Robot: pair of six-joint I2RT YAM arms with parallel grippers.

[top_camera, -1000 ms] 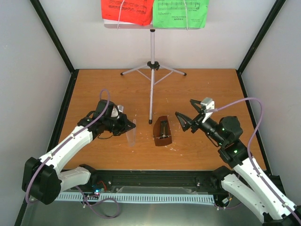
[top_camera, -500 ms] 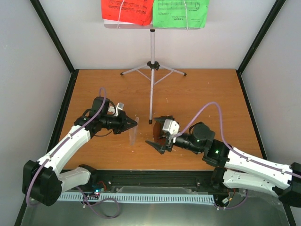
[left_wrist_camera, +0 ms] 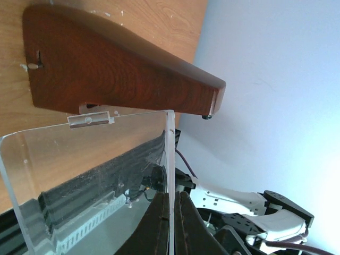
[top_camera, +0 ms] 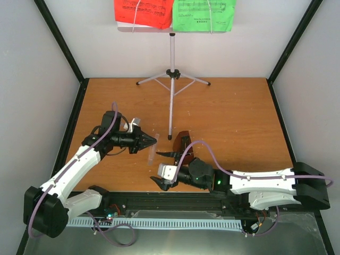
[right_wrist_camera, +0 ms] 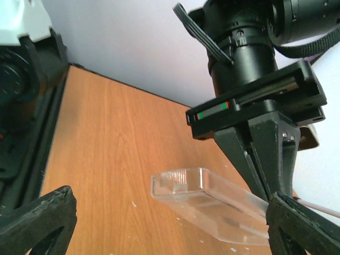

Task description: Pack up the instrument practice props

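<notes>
The dark-brown metronome [top_camera: 184, 141] lies on the table, partly behind my right arm; it also shows in the left wrist view [left_wrist_camera: 117, 74]. My left gripper [top_camera: 152, 139] is shut on an edge of the clear cover [top_camera: 152, 152], holding it just left of the metronome. The cover also shows in the left wrist view [left_wrist_camera: 90, 170] and in the right wrist view [right_wrist_camera: 212, 199]. My right gripper [top_camera: 161, 169] is wide open and empty, well above the table near the front edge, facing the cover. Red [top_camera: 143, 13] and green [top_camera: 204, 15] music sheets sit on the silver tripod stand [top_camera: 171, 74] at the back.
The stand's pole and legs [top_camera: 171, 106] stand on the wooden table [top_camera: 239, 106] just behind the metronome. Black frame posts and white walls [top_camera: 32, 79] close in the sides. A black rail [top_camera: 175, 201] runs along the near edge.
My right arm has swung from the right of the metronome across its front to well above the table by the near edge, gripper still open. My left gripper has shifted slightly right with the cover.
</notes>
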